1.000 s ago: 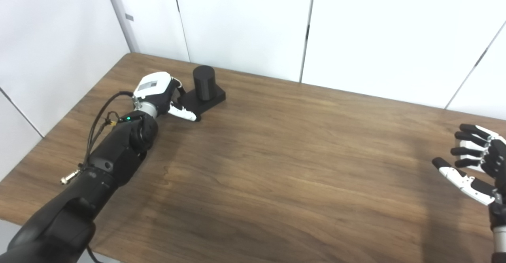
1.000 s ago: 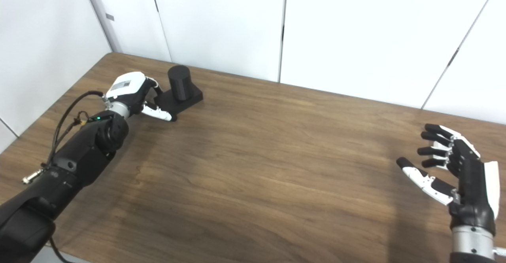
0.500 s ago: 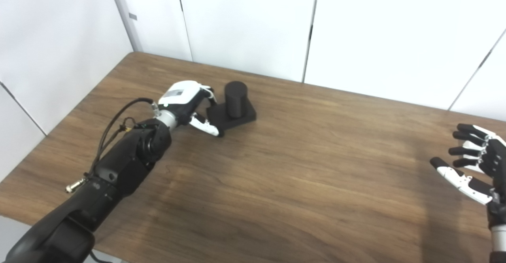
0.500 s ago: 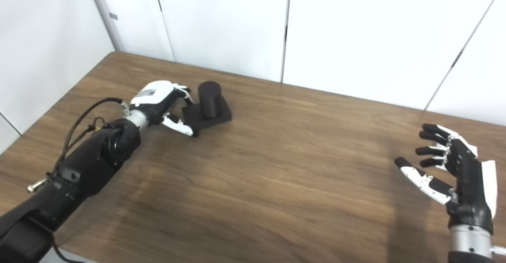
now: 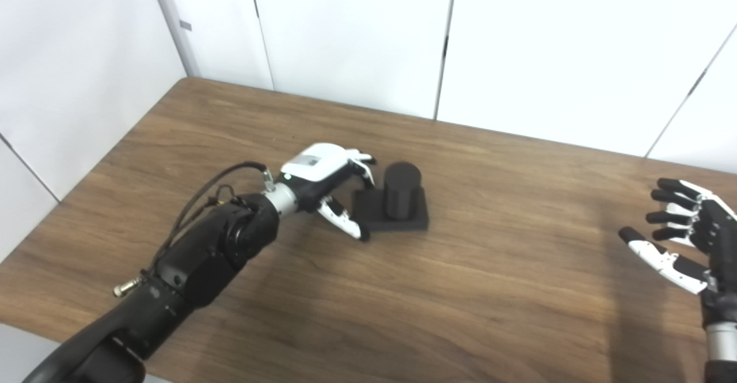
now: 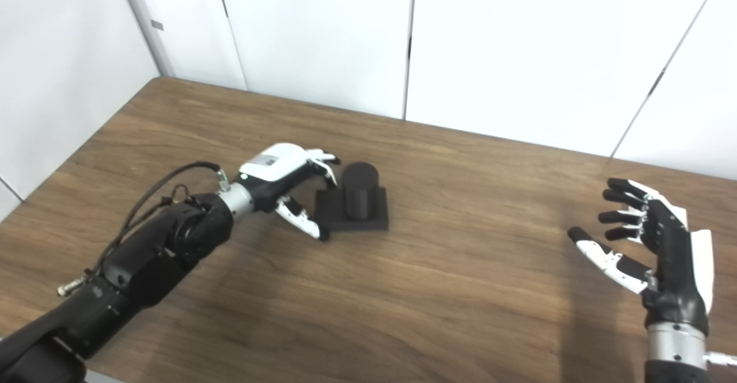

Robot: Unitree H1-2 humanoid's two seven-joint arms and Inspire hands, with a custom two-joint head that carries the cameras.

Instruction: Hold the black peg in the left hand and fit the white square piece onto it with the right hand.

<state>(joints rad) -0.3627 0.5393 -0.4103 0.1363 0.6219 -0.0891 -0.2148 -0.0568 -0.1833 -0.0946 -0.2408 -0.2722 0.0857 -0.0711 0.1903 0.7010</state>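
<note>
On the counter [image 5: 495, 291], your left robot hand [image 5: 331, 178] is at the peg [image 5: 401, 197] base; right robot hand [image 6: 650, 242] is hovering, fingers spread.

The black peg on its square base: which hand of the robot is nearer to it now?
Left. The left hand is at the black peg, fingers at its base's left edge. The right hand is open, far off at the table's right side.

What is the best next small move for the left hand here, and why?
Probably keep sliding the black peg to the right. The left hand is at the edge of its square base, which looks to rest on the table near the middle, and the right hand waits open.
</note>
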